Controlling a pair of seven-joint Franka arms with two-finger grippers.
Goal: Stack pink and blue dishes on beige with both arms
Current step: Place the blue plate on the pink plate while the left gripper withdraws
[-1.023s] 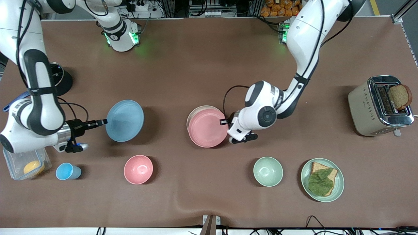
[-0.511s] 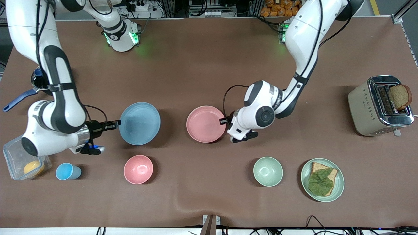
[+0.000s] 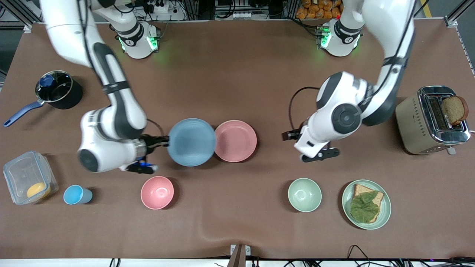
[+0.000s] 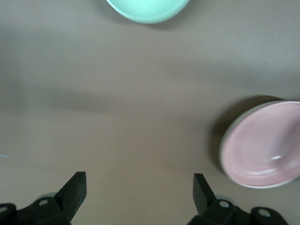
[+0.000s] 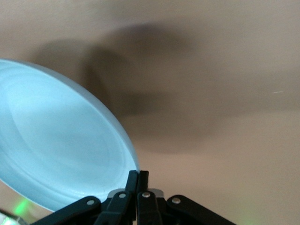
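Front view: pink plate lying mid-table, the beige plate hidden under it. Blue plate held up in the air, its edge overlapping the pink one, rim pinched by the right gripper. Left gripper over bare table toward the toaster, fingers hard to make out.

Left wrist view: fingers spread wide around nothing; pink plate well apart, pale rim of the beige plate peeking out beneath. Green bowl cut off.

Right wrist view: fingertips clamped on the blue plate's rim.
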